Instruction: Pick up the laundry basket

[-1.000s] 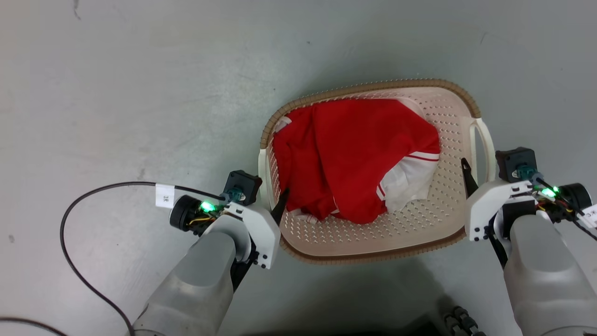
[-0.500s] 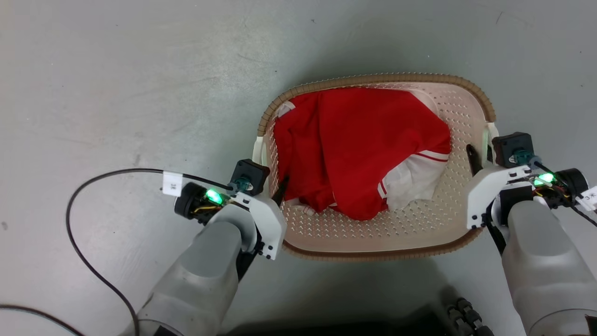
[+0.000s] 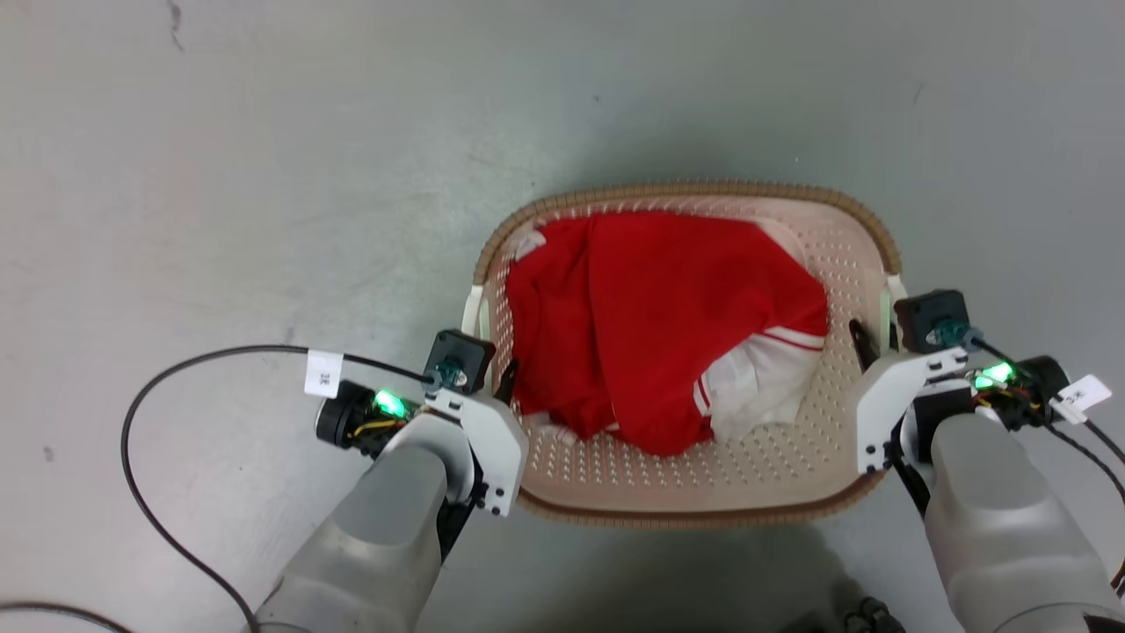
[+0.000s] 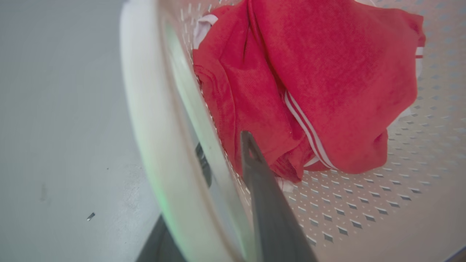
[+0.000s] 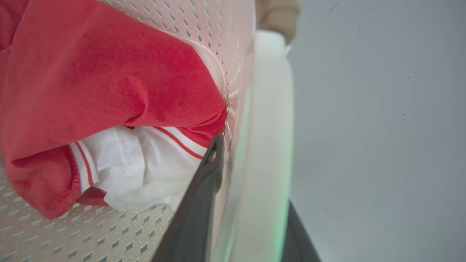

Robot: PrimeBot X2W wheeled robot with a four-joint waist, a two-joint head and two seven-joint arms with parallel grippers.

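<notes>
Two grippers are clamping the laundry basket (image 3: 685, 189) by its side handles.
Skewed a second ago, the basket is now lying square between the arms, a red garment (image 3: 668, 316) heaped inside. The left gripper (image 3: 492, 374) is pinching the left handle (image 4: 145, 109) and the right gripper (image 3: 879, 338) the right handle (image 5: 269, 109), each with one finger inside the wall, one outside; both forearms are reaching forward and down.

Quick headcount: one laundry basket (image 3: 866, 230) with two white handles, left handle (image 3: 473, 309) and right handle (image 3: 891, 292). One red-and-white clothing heap (image 3: 668, 299), can't tell how many pieces. Two claws: left claw (image 3: 494, 376), right claw (image 3: 873, 338). Two white tags: left tag (image 3: 323, 373), right tag (image 3: 1079, 394).
</notes>
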